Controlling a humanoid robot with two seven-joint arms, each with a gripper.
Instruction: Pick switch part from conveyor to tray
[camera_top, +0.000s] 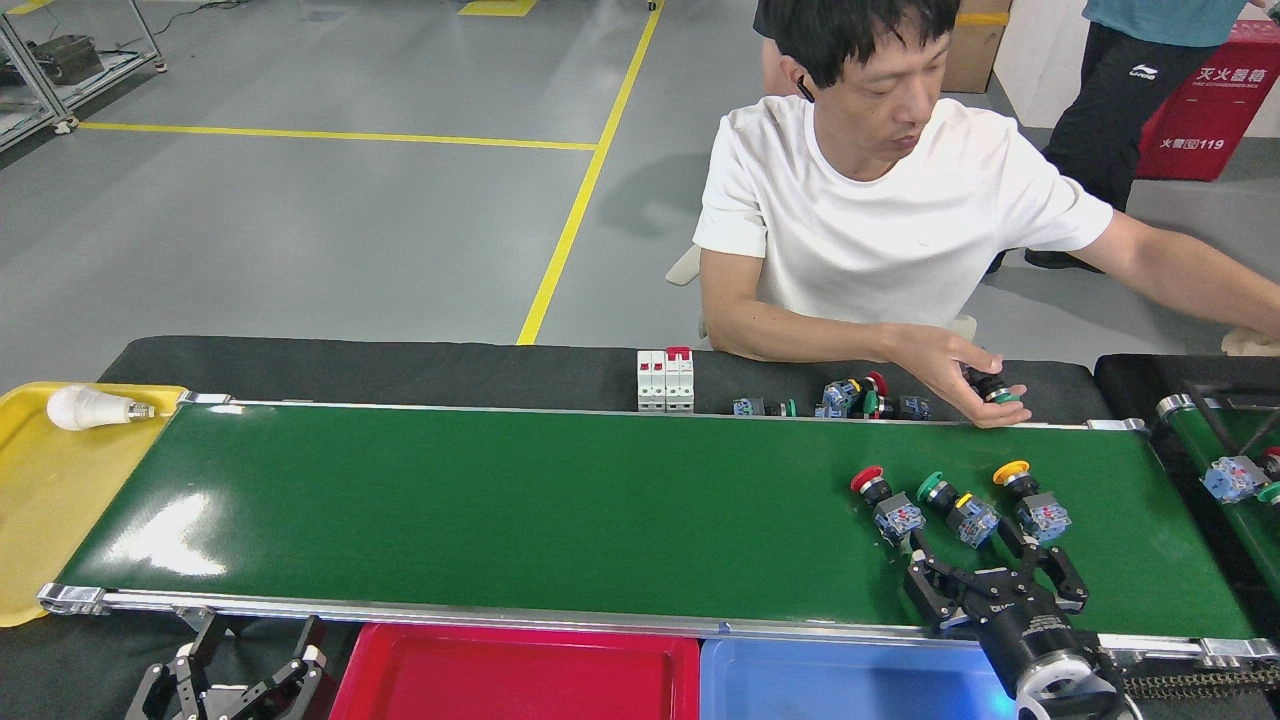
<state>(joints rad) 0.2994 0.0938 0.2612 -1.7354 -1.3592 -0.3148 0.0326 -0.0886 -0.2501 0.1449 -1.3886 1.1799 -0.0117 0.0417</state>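
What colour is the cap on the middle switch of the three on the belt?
Green, seen in the head view: the middle switch sits between a red-capped and a yellow-capped one.
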